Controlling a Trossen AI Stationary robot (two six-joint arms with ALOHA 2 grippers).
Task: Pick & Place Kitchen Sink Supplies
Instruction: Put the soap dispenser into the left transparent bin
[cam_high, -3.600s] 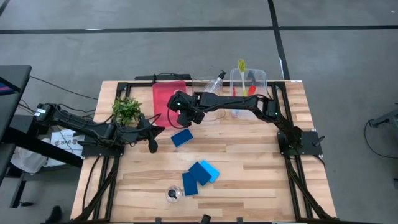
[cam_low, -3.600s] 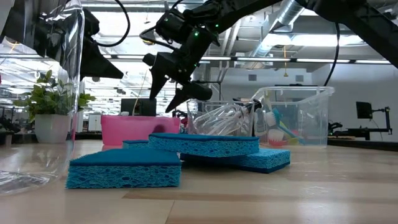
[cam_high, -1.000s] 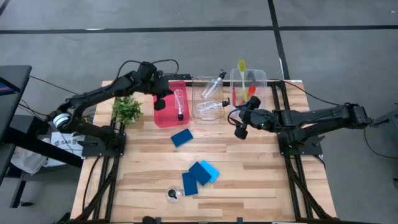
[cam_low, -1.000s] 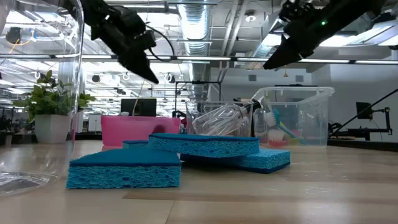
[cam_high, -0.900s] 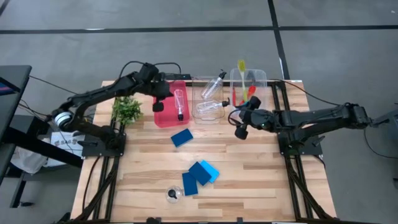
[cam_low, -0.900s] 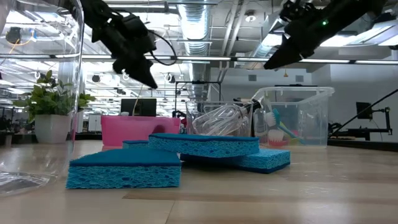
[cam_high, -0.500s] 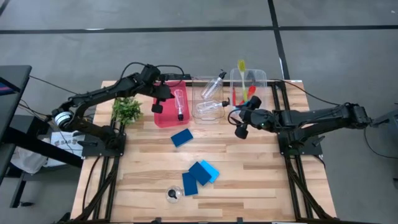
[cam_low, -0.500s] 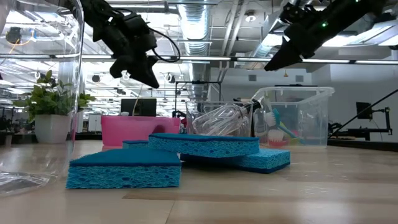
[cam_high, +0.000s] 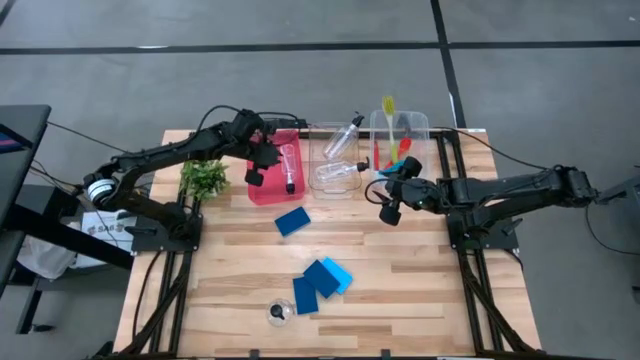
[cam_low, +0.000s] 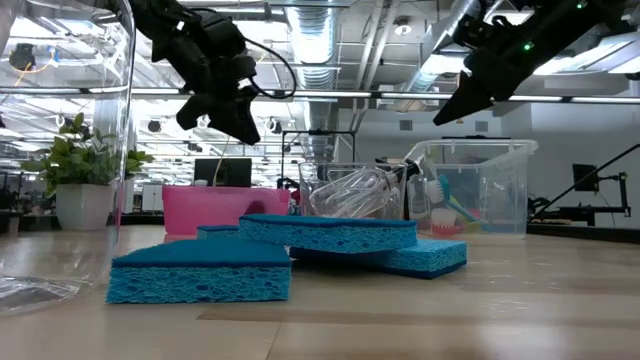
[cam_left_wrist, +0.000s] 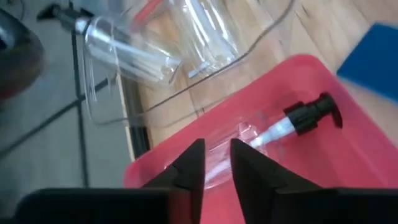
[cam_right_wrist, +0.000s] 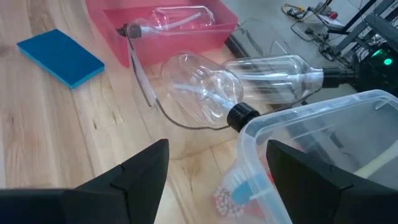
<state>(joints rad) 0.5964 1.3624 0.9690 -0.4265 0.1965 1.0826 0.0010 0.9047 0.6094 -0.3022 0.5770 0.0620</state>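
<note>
— Two grippers up, where do you want them logged?
— Your left gripper (cam_high: 255, 170) hangs over the near-left edge of the red tray (cam_high: 262, 183), fingers (cam_left_wrist: 189, 169) nearly together with only a thin slit between them, holding nothing. Your right gripper (cam_high: 388, 206) hovers above the tabletop (cam_high: 400, 280) just in front of the brush bin (cam_high: 424, 124), fingers (cam_right_wrist: 130, 172) spread wide, empty.
— Bottles?
— One clear black-capped bottle (cam_high: 288, 166) lies flat in the red tray, pump end toward the tabletop's near side. Two more bottles (cam_high: 338, 172) sit in the middle clear bin (cam_high: 312, 128), one leaning up over its far rim. You also have a fourth bottle (cam_high: 279, 312) standing near the front edge, well apart from the rest.
— Sponges?
— One blue sponge (cam_high: 291, 221) lies alone on the wood just in front of the tray. Three more sponges (cam_high: 322, 281) overlap in a pile nearer the front, close to that lone bottle.
— Brushes?
— All in the right-hand clear bin: yellow-green brush (cam_high: 388, 106) sticking out past the far rim, red brush (cam_high: 403, 143) beside it, blue brush (cam_high: 406, 160) head at the near end.
— Anything else?
— You see the green plant (cam_high: 204, 176) left of the tray.
</note>
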